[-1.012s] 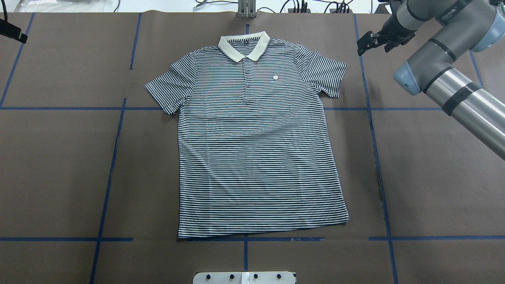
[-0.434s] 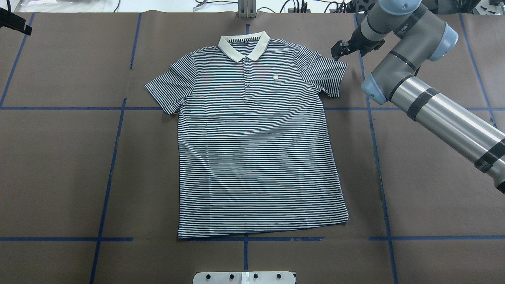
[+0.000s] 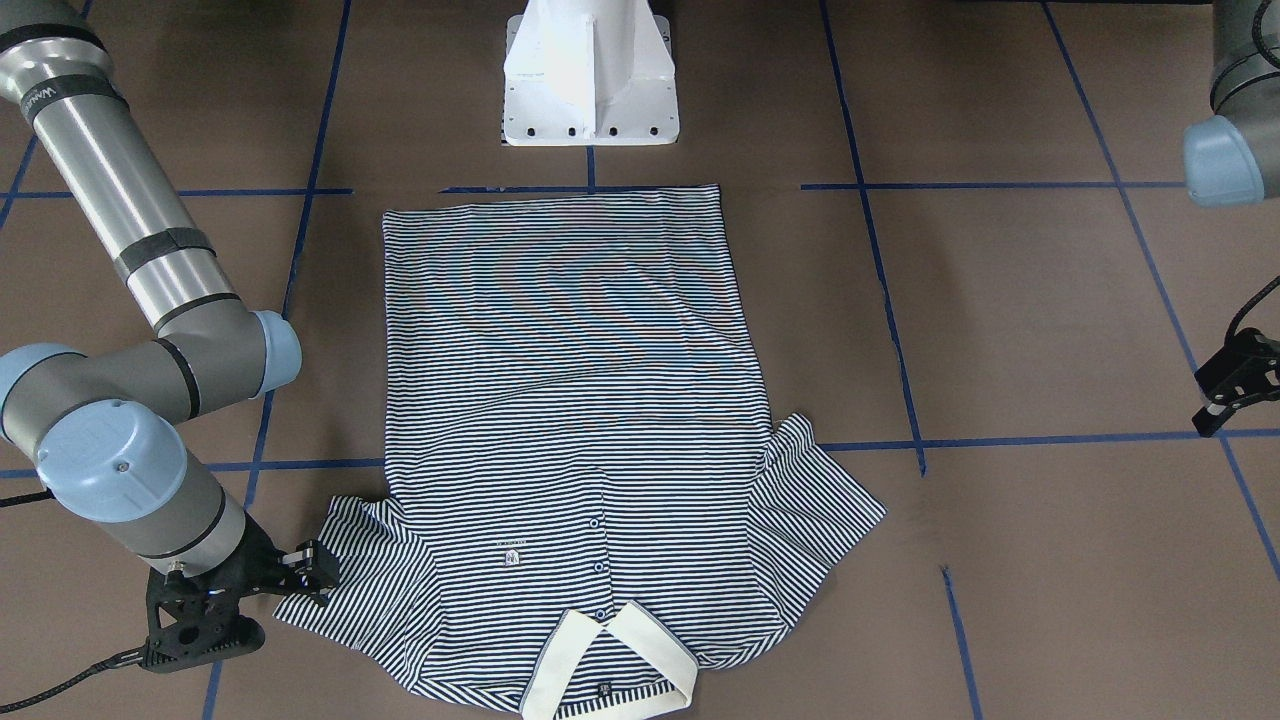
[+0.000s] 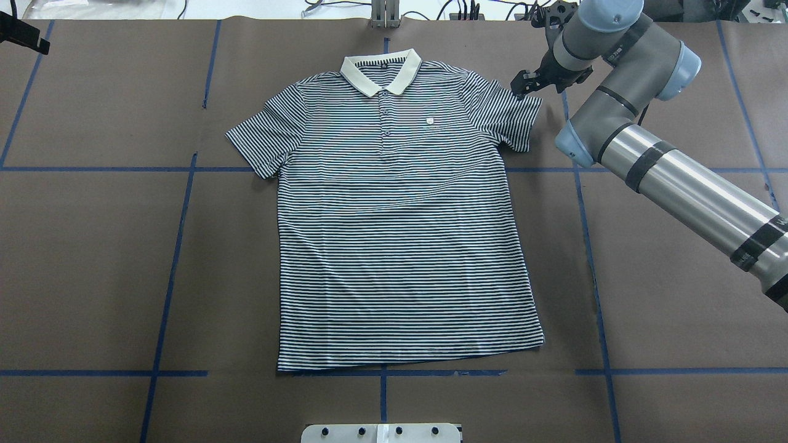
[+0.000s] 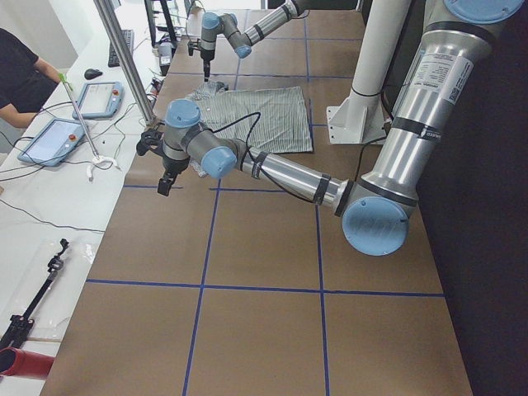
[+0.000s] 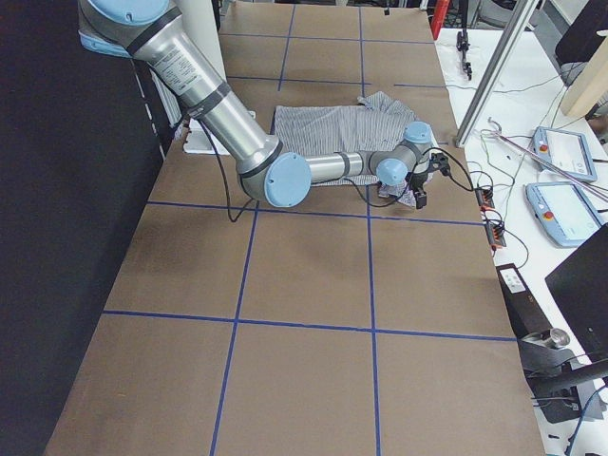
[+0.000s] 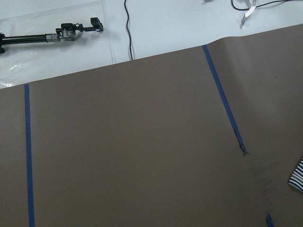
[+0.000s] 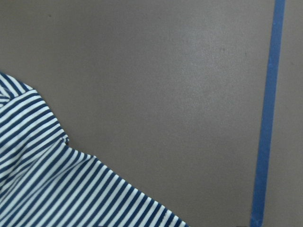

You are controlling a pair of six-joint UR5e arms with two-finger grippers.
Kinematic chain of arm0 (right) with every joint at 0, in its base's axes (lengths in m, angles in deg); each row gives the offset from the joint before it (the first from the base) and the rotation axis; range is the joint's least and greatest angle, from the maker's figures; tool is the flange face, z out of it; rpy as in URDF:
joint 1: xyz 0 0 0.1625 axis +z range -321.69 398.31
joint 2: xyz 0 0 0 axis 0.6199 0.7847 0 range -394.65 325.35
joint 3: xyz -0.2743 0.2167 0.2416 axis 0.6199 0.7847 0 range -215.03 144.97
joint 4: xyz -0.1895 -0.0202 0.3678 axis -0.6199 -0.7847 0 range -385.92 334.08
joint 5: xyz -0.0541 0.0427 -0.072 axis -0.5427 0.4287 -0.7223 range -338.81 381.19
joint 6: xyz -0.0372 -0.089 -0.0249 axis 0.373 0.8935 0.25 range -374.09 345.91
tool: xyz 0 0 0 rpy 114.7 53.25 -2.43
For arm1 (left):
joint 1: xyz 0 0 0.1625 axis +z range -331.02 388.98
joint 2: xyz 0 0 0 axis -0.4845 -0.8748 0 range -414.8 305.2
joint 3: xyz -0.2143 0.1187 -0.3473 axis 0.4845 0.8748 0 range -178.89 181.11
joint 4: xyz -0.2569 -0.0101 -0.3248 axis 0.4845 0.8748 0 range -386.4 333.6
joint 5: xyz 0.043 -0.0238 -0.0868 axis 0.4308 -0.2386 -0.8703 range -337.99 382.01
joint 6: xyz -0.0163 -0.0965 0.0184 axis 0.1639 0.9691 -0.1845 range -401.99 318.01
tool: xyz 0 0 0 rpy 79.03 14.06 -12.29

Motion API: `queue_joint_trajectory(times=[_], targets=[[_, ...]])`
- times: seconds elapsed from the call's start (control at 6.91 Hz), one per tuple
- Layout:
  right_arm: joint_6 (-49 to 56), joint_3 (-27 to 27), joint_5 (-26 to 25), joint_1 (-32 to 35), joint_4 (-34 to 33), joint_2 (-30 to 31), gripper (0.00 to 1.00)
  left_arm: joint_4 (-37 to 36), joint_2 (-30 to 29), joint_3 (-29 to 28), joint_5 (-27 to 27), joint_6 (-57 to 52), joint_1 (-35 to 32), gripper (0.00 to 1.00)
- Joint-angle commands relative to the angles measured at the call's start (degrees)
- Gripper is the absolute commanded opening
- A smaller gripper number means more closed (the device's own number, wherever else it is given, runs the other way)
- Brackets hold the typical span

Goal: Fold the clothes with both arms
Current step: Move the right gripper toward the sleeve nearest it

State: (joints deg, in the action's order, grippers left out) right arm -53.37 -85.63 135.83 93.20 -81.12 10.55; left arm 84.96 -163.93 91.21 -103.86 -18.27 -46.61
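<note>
The striped polo shirt (image 4: 400, 234) lies flat and face up on the brown table, collar (image 4: 381, 72) at the far edge. My right gripper (image 4: 519, 86) hovers at the far edge of the shirt's right-hand sleeve (image 4: 511, 114), by the cuff; its fingers look open and hold nothing. From across the table the right gripper (image 3: 312, 572) sits just over that sleeve (image 3: 370, 590). The right wrist view shows only striped sleeve cloth (image 8: 47, 189) and bare table. My left gripper (image 4: 28, 37) hangs far off at the table's far left corner, open and empty, well clear of the shirt (image 3: 570, 380).
Blue tape lines (image 4: 178, 246) grid the brown table cover (image 4: 92, 277). The white pedestal base (image 3: 590, 80) stands at the near edge by the shirt's hem. A white bench with tablets (image 5: 49, 140), cables and a seated person (image 5: 21, 74) runs beyond the far edge.
My right arm has swung leftwards, bringing its gripper from beyond the blue tape line to the edge of the shirt's right sleeve. The left gripper and the shirt have hardly moved.
</note>
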Motion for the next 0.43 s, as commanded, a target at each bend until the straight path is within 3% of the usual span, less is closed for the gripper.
queue_joint_trajectory(times=[0.0,0.29], targets=[[0.0,0.86,-0.03,-0.05,0.0,-0.12,0.88,0.0,-0.03,0.07,0.0,0.01,0.0,1.0],[0.0,1.21,-0.03,-0.31,0.0,-0.12,0.83,0.0,-0.03,0.07,0.0,0.1,0.0,1.0]])
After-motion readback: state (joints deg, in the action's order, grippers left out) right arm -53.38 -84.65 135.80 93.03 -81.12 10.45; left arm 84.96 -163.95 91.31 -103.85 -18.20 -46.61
